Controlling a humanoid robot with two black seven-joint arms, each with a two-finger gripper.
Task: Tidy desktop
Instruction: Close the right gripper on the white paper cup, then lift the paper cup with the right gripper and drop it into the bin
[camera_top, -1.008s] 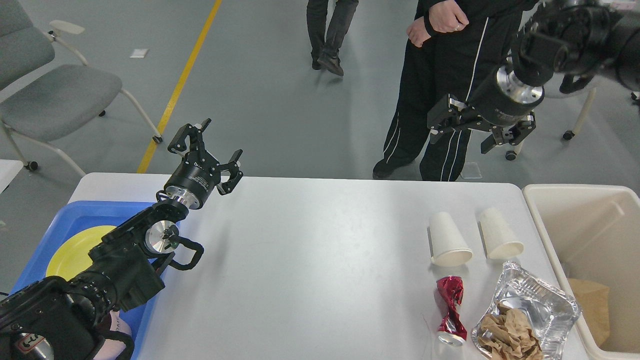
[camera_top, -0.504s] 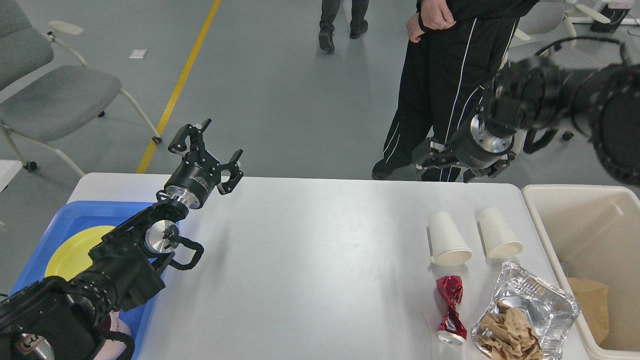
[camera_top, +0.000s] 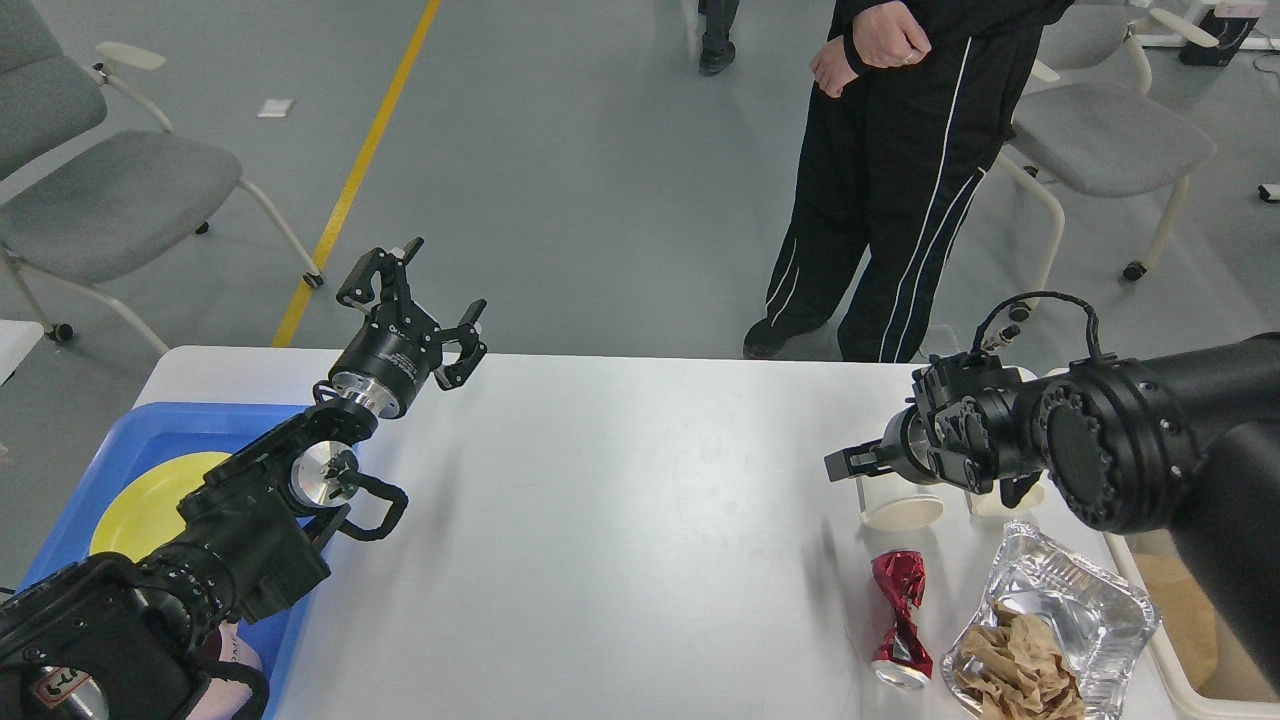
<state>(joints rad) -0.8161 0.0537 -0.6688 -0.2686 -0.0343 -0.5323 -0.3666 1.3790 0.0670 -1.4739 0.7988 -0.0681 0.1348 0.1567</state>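
Note:
The white desktop carries two paper cups lying on their sides at the right, one with its rim showing and the other mostly hidden. My right gripper hangs low right over these cups, open, with one finger sticking out left. A crushed red can and a foil tray of crumpled brown paper lie in front of the cups. My left gripper is open and empty above the desktop's far left edge.
A blue tray with a yellow plate sits at the left under my left arm. The beige bin at the right is mostly hidden by my right arm. A person stands behind the table. Chairs stand behind on both sides.
My right arm has swung down from high above the far right to just over the paper cups, now hiding most of them and the bin. The left arm has not moved.

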